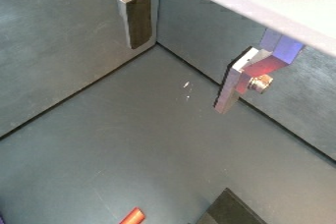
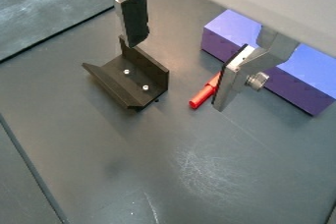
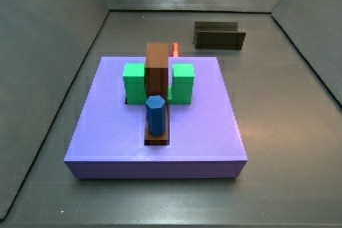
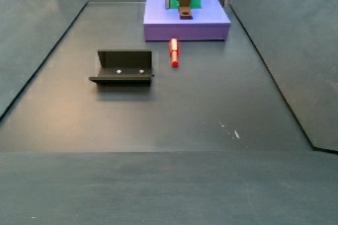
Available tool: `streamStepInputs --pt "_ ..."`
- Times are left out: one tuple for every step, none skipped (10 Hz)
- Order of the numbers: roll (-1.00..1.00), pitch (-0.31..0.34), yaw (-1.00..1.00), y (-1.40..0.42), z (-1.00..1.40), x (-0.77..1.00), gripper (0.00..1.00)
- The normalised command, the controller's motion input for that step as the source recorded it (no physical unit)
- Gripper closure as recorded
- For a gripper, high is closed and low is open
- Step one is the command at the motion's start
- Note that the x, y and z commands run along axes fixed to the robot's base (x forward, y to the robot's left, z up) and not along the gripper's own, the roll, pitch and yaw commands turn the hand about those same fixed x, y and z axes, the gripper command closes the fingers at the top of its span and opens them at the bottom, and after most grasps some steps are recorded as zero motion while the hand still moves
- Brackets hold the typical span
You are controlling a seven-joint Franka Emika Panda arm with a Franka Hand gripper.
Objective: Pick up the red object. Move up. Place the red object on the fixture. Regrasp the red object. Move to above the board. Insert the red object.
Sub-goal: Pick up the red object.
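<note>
**Peg on the desk, gripper high and empty**

Nearest the wrist cameras are the gripper's fingers (image 2: pixel 133 17), flat silver plates with dark pads; the gripper (image 2: pixel 184 56) stands wide apart with nothing between them, hanging well above the desk (image 4: pixel 199 140).

Below it in a wrist view sits the fixture (image 2: pixel 129 81), a dark bracket with a raised back wall, and its seat holds nothing. Just beside it, apart from it, lies the red object (image 2: pixel 201 91), flat on the desk between the fixture and the board (image 2: pixel 237 37). A side view shows the same: red object (image 4: pixel 175 52) near the board's front edge, fixture (image 4: pixel 123 67) to one side.

The board (image 3: pixel 160 137) carries green blocks (image 3: pixel 159 82), a brown slab (image 3: pixel 160 67) and a blue peg (image 3: pixel 156 115).

The red object looks light, stiff and probably smooth; being thin and lying flat, it may roll or skid if nudged. Best taken across its narrow width near mid-length, fingers straddling it squarely. Nothing of the task looks done yet.
</note>
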Motion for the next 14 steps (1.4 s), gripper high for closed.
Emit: streamStepInputs --pt "-0.16 0.104 0.0 -0.14 -0.18 -0.13 0.0" --pt "0.0 0.0 0.0 0.0 0.0 0.0 0.0" --pt "-0.09 0.0 0.0 -0.09 -0.12 0.0 0.0" --pt "0.0 -0.019 0.0 -0.51 -0.19 0.0 0.0" --pt "0.0 -0.099 0.02 -1.0 -0.58 0.0 0.0" --pt "-0.03 -0.133 0.06 -1.0 -0.46 0.0 0.0" --pt "-0.04 -0.147 0.04 -0.98 -0.4 -0.05 0.0" --pt "-0.02 -0.259 0.15 -0.74 -0.6 -0.15 0.0" --pt "-0.01 -0.263 0.15 -0.62 -0.68 -0.06 0.0" --pt "-0.02 -0.231 0.13 -0.53 -0.74 0.0 0.0" --pt "-0.06 -0.24 0.12 -0.28 -0.73 0.07 0.0" --pt "-0.05 -0.214 -0.04 -0.01 -0.78 0.0 0.0" --pt "-0.02 -0.183 0.0 -0.02 -0.9 0.15 0.0" --pt "-0.02 -0.174 0.0 -0.01 -0.91 0.13 0.0"
